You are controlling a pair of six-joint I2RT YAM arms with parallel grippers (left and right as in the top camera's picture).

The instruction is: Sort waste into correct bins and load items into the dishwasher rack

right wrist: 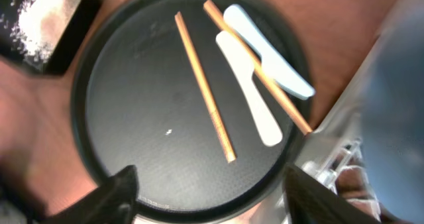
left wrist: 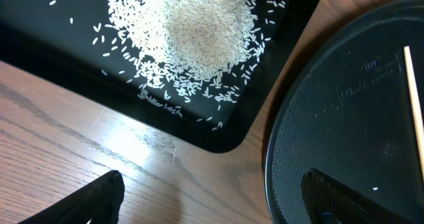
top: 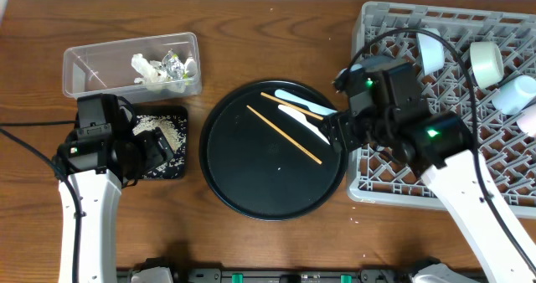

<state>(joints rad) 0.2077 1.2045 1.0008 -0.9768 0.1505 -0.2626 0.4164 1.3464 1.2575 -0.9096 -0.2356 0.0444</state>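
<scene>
Resting ahead of parted right fingers (right wrist: 120, 188) are chopsticks (right wrist: 205, 88) and knives (right wrist: 249, 91).

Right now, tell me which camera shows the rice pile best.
Left wrist: the rice pile sits close, single grains clear on the black tray. Overhead shows only a pale patch beside the left arm; right wrist, a blurred corner patch.
</scene>
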